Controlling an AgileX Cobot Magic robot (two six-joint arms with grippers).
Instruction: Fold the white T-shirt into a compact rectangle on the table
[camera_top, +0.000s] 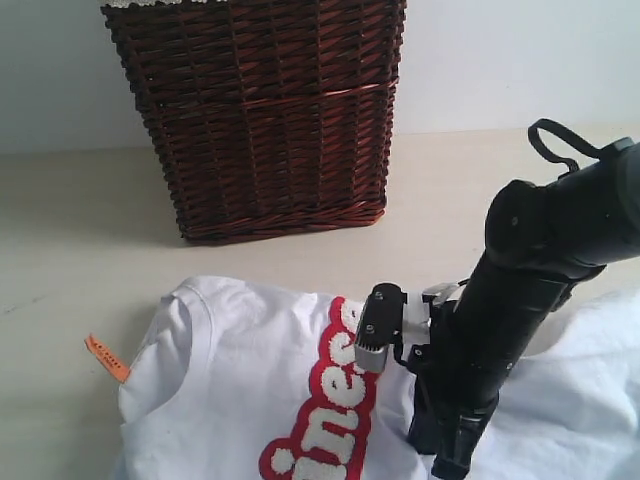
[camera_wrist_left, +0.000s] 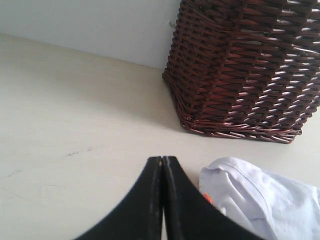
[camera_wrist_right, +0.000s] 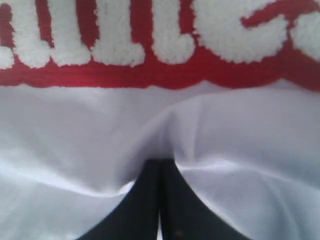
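Right pincer (camera_wrist_right: 160, 161) has its jaws pressed together on a pucker of cloth near the red-edged letters (camera_wrist_right: 150, 45) of the white T-shirt (camera_top: 250, 370). Creases run out from the tips, so it reads as a pinch on fabric, not an empty close. Shirt lies print-up and mostly spread on the worktop (camera_top: 60, 230), in front of the dark wicker basket (camera_top: 260, 120) and apart from it. In the exterior view the collar sits twd the left, w/ an orange tag (camera_top: 107, 358) poking out past it. Cloth on the right arm's side looks rumpled; lower part is out of shot. Left pincer (camera_wrist_left: 162, 160), jaws shut w/ nothing between them, hangs over bare worktop just beside the shirt's edge.

Judged step: early, a first fold, w/ the right arm gripping mid-chest cloth; no rectangle yet. Next move prob. calls for lifting the pinched cloth low and carrying it across w/o dragging the whole shirt. Left arm could pin the neck side so the fold line stays straight.
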